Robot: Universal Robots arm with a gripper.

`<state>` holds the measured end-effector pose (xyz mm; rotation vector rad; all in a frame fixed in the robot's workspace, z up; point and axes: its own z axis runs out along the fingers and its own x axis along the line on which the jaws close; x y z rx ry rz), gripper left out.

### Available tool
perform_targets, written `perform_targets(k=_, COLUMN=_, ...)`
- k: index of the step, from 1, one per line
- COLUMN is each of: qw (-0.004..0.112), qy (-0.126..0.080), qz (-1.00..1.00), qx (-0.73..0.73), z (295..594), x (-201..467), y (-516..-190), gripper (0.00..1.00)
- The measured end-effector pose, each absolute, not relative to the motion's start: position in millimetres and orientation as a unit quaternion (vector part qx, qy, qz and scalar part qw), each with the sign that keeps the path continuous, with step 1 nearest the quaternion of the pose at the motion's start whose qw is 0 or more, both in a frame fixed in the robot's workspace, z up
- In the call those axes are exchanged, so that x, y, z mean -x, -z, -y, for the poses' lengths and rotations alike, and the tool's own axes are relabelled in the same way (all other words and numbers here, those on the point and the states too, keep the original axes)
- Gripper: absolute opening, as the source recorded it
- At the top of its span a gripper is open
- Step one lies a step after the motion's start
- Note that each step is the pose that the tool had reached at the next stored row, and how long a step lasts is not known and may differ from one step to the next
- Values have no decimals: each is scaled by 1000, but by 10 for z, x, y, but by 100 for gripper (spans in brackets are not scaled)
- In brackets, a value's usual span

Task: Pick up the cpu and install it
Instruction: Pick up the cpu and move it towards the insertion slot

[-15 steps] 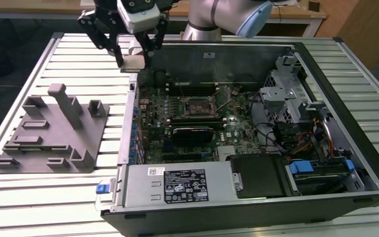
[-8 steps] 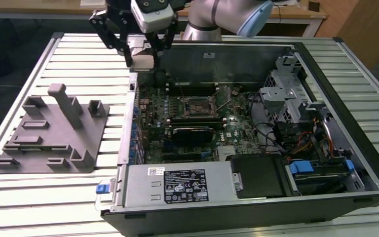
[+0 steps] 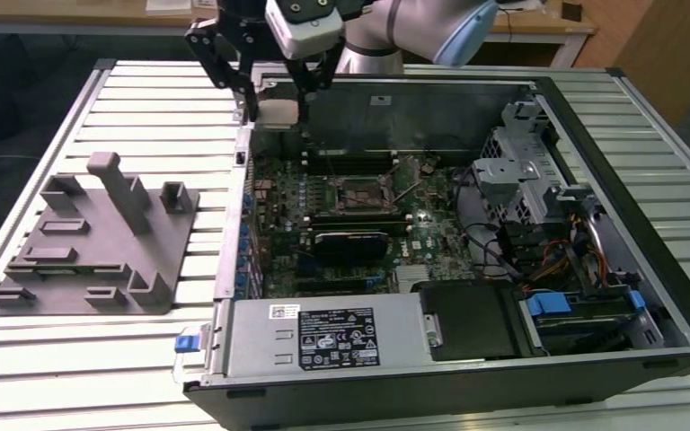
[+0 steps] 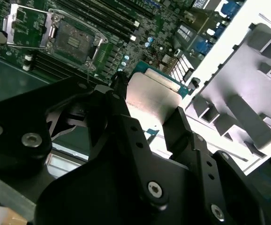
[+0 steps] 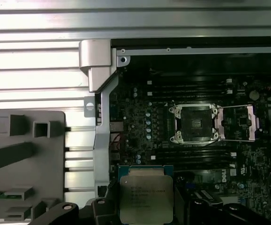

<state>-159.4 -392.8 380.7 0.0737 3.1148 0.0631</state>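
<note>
The cpu [image 3: 277,113], a small square chip with a silvery top plate, hangs in the air over the far corner of the open computer case, toward the exterior view's left. My gripper [image 3: 276,106] is shut on it, one black finger on each side. In the second wrist view the cpu [image 4: 150,93] sits clamped between the black fingers [image 4: 126,126]. The first wrist view has the cpu [image 5: 146,197] facing the camera, with the motherboard's socket [image 5: 195,123] some way off and its load plate [image 5: 238,123] swung open. The socket [image 3: 358,193] lies near the middle of the board.
The case wall [image 3: 240,157] and rear edge rise right below the gripper. A grey plastic fixture [image 3: 93,242] lies on the slatted table at the exterior view's left. A power supply [image 3: 321,334] fills the case's near side, with drive cages and cables [image 3: 537,197] at the right.
</note>
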Motion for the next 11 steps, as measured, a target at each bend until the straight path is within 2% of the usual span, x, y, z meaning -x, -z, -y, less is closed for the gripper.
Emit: perform_targets(k=11, qw=13, qy=-20, qz=-999, qx=-24, z=3914, x=1307, y=-3792, gripper=55)
